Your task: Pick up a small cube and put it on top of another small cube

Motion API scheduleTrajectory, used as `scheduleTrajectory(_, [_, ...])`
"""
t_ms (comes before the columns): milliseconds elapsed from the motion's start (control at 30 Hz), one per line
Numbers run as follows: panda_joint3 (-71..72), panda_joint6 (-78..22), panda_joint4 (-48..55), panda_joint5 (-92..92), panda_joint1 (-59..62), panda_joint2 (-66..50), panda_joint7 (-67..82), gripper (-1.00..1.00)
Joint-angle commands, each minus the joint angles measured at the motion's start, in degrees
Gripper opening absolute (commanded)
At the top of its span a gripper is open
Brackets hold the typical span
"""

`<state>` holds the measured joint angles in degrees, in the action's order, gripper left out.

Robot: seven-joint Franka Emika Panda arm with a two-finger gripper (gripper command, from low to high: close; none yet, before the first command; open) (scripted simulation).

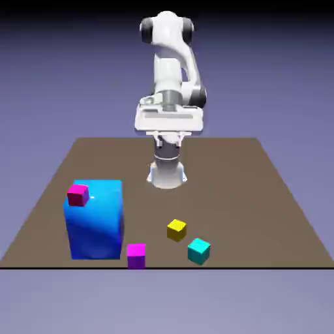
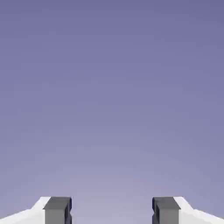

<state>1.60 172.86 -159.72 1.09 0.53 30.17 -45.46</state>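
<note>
Near the table's [image 1: 274,196] front edge lay the yellow cube [image 1: 176,229], the cyan cube [image 1: 199,250] and the purple cube [image 1: 136,255], with a magenta cube [image 1: 77,194] atop the big blue block [image 1: 95,220], all well apart from the gripper [image 2: 112,210], whose jaws stood apart, empty, facing only backdrop.
</note>
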Motion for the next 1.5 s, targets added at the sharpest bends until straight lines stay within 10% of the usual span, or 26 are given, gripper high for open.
scheduleTrajectory(0, [1.3, -0.9, 1.1, 0.9, 1.0, -2.1, -2.5, 0.0])
scheduleTrajectory(833, [34.5, -24.7, 27.5, 23.5, 26.3, -53.8, -64.8, 0.0])
scheduleTrajectory(1067, [25.3, -17.9, 30.2, 32.3, 19.0, -63.4, -71.0, 0.0])
scheduleTrajectory(1100, [25.3, -17.9, 30.2, 32.3, 19.0, -63.4, -71.0, -1.0])
scheduleTrajectory(1467, [36.7, -27.6, 29.0, 20.4, 37.4, -51.6, -75.3, -1.0])
